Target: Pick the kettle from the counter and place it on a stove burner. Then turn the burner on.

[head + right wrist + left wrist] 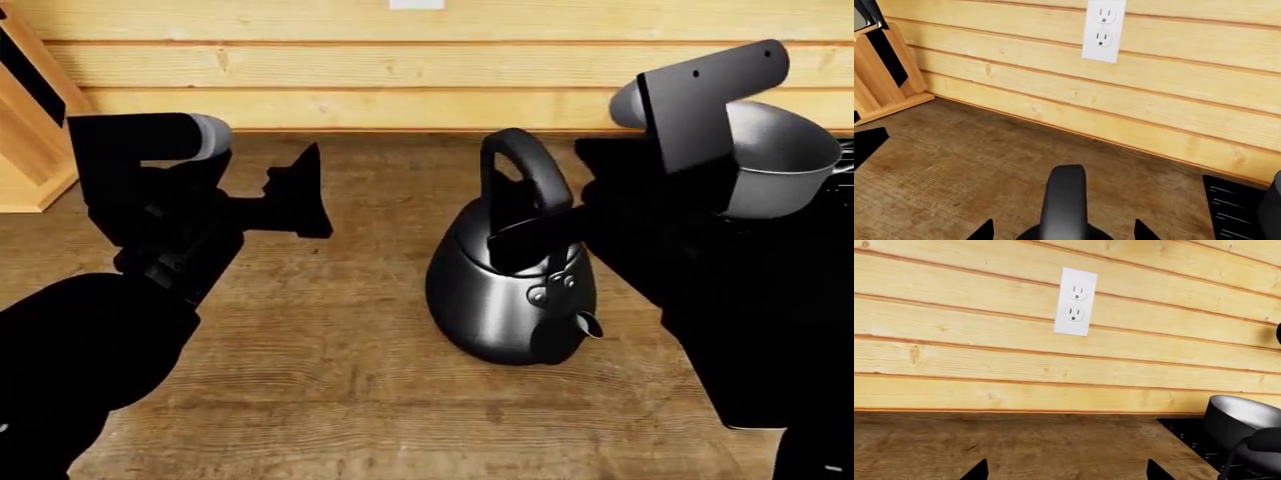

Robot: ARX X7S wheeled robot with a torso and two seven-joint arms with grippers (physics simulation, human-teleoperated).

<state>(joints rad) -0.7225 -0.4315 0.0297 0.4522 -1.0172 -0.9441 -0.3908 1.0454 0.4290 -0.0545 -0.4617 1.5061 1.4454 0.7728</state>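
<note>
A: Where the kettle [514, 290] stands on the counter [334, 380], what conceals it?

B: The right arm crosses the head view in front of it. A black finger [534, 232] of the right gripper [527, 215] lies across the arched handle [523, 165], hiding its middle portion. The lid is largely hidden behind the handle and finger. The spout faces the front edge of the counter.

A: Right gripper condition?

B: In the right wrist view, two fingertips sit at the lower frame edge, one on each side of the handle [1065, 200], with a gap between each tip and the handle. The jaws are spread, gripping nothing. The kettle body is cut off below that frame.

A: Left gripper?

B: The left gripper [310, 195] hovers over bare counter, well apart from the kettle. In the left wrist view its two tips stand wide apart at the frame edge, released.

A: Other items partly visible?

B: The saucepan [781, 165] is half covered by the right arm's bracket. The stove surface [1237, 207] shows only as a dark corner. A wooden block [34, 120] is cropped at the frame edge. The wall outlet [1075, 301] is fully visible only in the left wrist view.
</note>
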